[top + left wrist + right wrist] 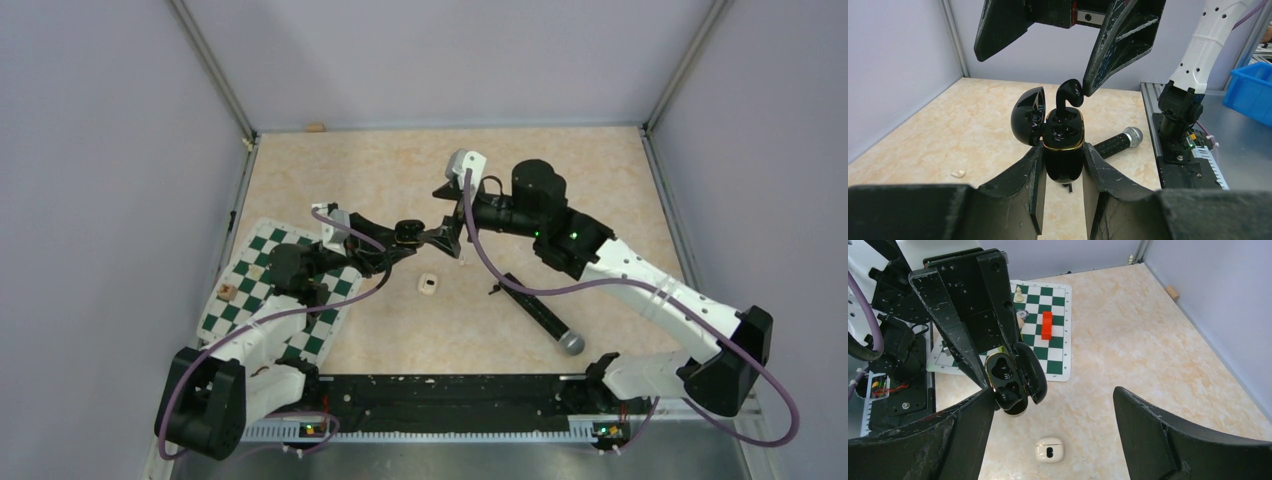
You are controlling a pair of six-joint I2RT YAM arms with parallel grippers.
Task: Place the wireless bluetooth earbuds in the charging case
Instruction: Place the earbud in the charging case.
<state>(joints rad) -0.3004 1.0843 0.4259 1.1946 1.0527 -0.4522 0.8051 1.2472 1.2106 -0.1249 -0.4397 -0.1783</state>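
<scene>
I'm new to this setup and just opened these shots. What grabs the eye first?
The left gripper clamps an open black charging case above the table, a black earbud sticking up from it. The right gripper hangs open just above; a black microphone lies nearby.

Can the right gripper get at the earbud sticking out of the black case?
Probably yes: the right gripper is open right at the earbud, and the left gripper clamps only the lower body of the case, whose lid is swung aside.

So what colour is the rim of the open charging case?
Gold rim on a glossy black case; left wrist view shows it best.
</scene>
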